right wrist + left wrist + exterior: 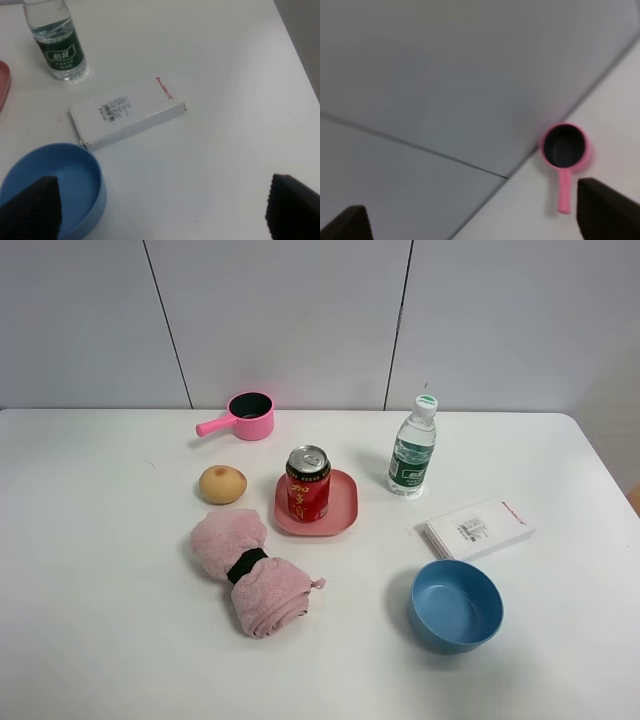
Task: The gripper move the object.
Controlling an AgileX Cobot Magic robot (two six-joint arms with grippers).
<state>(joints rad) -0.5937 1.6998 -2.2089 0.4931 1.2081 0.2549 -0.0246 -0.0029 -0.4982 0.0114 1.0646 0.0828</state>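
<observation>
A: Where's the red soda can (308,483) right now?

B: Just left of centre in the high view, standing upright on the pink square plate (340,512), silver top and pull tab up. Nothing is touching it.

A: What surrounds it?

B: A round tan fruit (222,484) lies left of the plate, near it but apart. Below them, a rolled pink towel (252,572) with a black band around its middle. In the upper part of the frame a pink saucepan (247,416) sits by the wall, handle pointing left. To the right of the plate stands the clear water bottle (412,450) with its green label; lower right of that, a flat white box (477,528), and below it the blue bowl (456,605).

A: And the grippers?

B: Neither arm shows in the high view. The left gripper (475,220) has its two dark fingertips in the bottom corners of its wrist view — spread wide, nothing between them, with the wall and the saucepan (565,150) beyond. The right gripper (165,212) is likewise spread and empty — its fingers (35,207) sit at the bottom corners, above the table (225,75), with the bowl (75,175), box (127,117) and bottle (57,45) ahead.
</observation>
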